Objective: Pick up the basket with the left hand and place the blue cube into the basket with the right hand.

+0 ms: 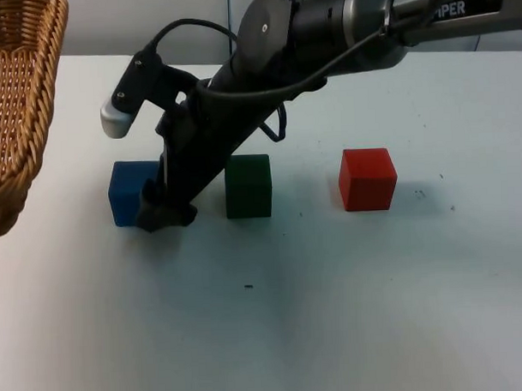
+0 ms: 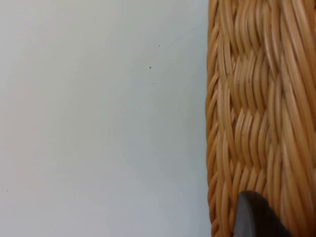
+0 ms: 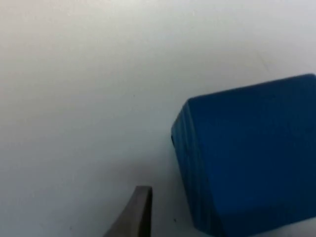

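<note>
The blue cube (image 1: 128, 191) stands on the white table, leftmost in a row of three cubes. My right gripper (image 1: 163, 212) is down at the table against the cube's right side, open. In the right wrist view the blue cube (image 3: 247, 158) lies close beside one fingertip (image 3: 134, 212), with a gap of bare table between them. The wicker basket (image 1: 14, 110) hangs large at the far left, lifted off the table. In the left wrist view a black fingertip (image 2: 254, 217) of my left gripper rests on the basket's woven rim (image 2: 256, 108), shut on it.
A green cube (image 1: 248, 186) sits just right of the right arm's fingers, and a red cube (image 1: 368, 179) further right. The right arm crosses the table's back middle. Open table lies in front of the cubes.
</note>
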